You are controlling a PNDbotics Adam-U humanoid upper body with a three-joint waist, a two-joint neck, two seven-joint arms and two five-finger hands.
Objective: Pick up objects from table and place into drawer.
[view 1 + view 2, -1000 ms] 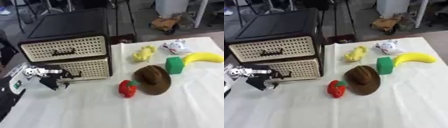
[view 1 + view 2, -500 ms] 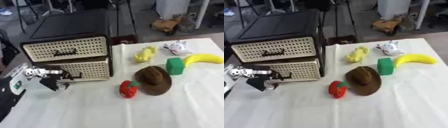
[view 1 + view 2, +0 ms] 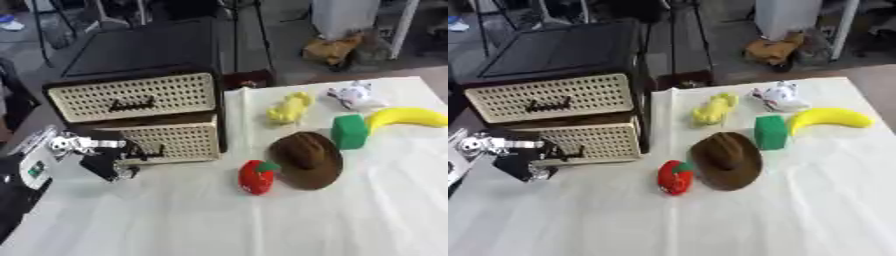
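Observation:
A black cabinet (image 3: 140, 55) holds two cream perforated drawers. My left hand (image 3: 103, 161) is at the lower drawer (image 3: 171, 142), its fingers curled on the dark handle (image 3: 147, 151); the front stands slightly out from the frame. The upper drawer (image 3: 131, 97) is closed. On the white cloth to the right lie a red fruit toy (image 3: 255, 177), a brown hat (image 3: 304, 159), a green block (image 3: 348, 131), a yellow banana (image 3: 407, 118), a yellow soft toy (image 3: 289, 107) and a white toy (image 3: 354, 95). My right hand shows in no view.
My left forearm with a grey box (image 3: 31, 170) fills the lower left corner. The white tablecloth (image 3: 262, 225) spreads across the near table. Beyond the far edge are chair legs and a brown bag (image 3: 337, 45) on the floor.
My left hand and the lower drawer front have shifted slightly toward me. The objects on the cloth have not moved.

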